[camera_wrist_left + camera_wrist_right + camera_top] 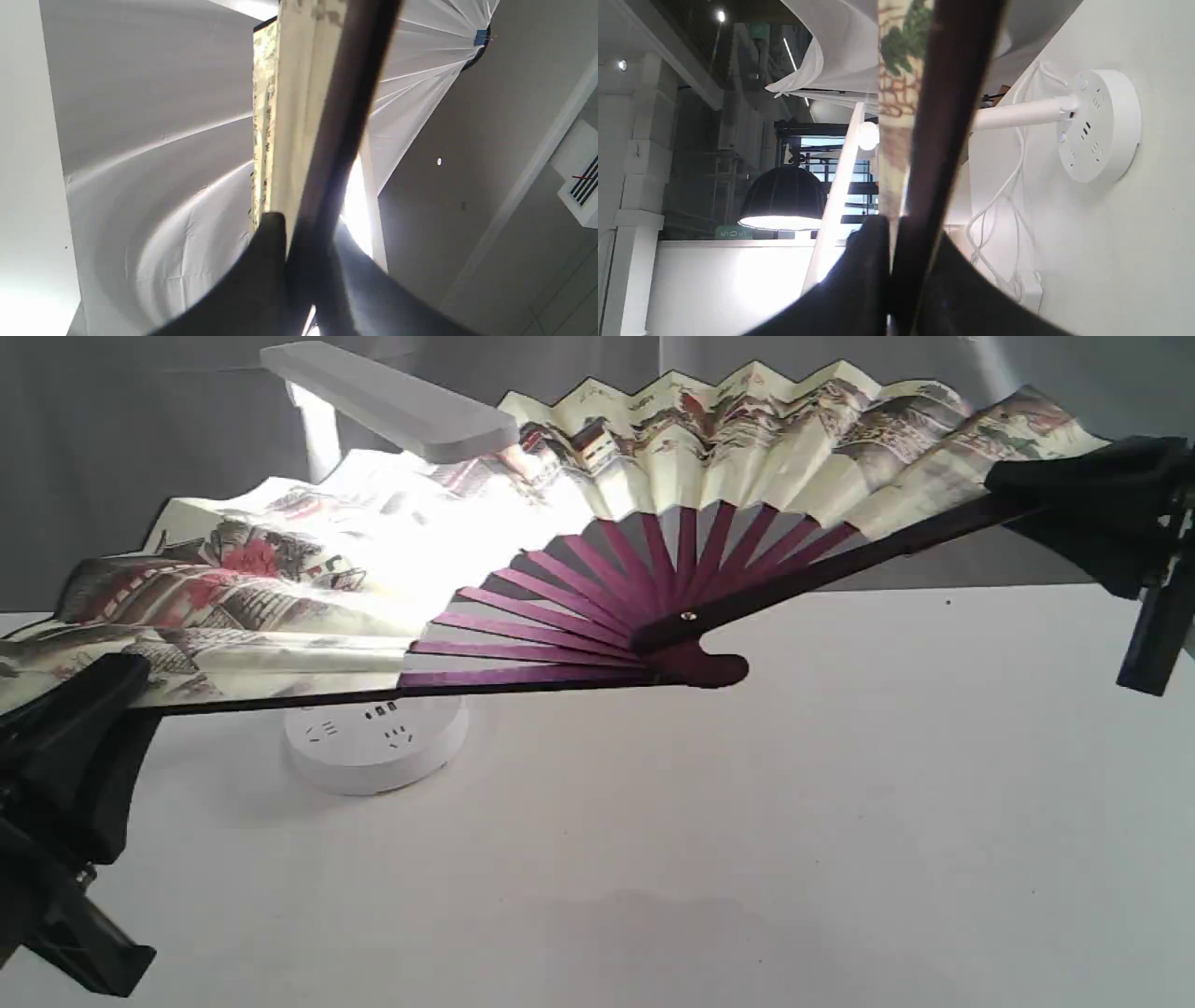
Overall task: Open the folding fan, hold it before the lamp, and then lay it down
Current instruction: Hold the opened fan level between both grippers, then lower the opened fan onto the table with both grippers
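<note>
1. The folding fan (747, 439) is spread into a wide arc and held in the air above the table (840, 803), clear of it, with the pivot hanging low at the centre.
2. The left gripper (79, 709) clamps 1 outer guard rib near its tip and the right gripper (1064, 485) clamps the other. Both pairs of fingers are closed on the fan, and drawing the 2 guards apart is what keeps the pleats open.
3. The leaf's left half passes under the bar head of the lamp (392, 401) and in front of its stem, so that half glows a washed-out white. The right end is held higher, which tilts the arc.
4. By my judgement the opening is done and the holding step is in hand; the laying down is not yet done.
5. Only the exterior view shows the full spread. The left wrist view shows just a guard and a strip of leaf edge-on, leaving its shut fingers, with glare beside them. The right wrist view adds the stem joining the round base and the white cord (1008, 196) trailing beyond the fan.
</note>
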Robot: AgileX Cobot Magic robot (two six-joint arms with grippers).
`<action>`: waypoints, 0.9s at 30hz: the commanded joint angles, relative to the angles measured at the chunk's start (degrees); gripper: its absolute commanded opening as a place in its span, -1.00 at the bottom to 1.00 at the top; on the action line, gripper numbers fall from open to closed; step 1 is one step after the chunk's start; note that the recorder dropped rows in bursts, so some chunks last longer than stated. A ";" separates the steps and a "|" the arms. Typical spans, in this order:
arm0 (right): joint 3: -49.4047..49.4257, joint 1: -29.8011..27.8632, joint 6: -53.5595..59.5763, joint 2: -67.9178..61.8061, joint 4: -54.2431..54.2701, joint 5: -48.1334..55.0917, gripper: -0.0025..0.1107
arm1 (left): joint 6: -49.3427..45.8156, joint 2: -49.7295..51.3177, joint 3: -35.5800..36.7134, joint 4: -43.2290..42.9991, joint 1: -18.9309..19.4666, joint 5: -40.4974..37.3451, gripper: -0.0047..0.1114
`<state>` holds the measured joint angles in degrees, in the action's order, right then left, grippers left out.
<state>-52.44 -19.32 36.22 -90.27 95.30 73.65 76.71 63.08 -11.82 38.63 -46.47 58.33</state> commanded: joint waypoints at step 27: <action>-0.01 -0.78 -2.63 -0.11 -14.03 -13.09 -0.96 | -6.32 6.48 -5.80 11.16 0.22 -11.77 -0.92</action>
<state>-52.44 -19.43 31.58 -90.37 84.75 63.16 68.29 68.84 -16.73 48.14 -46.47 43.96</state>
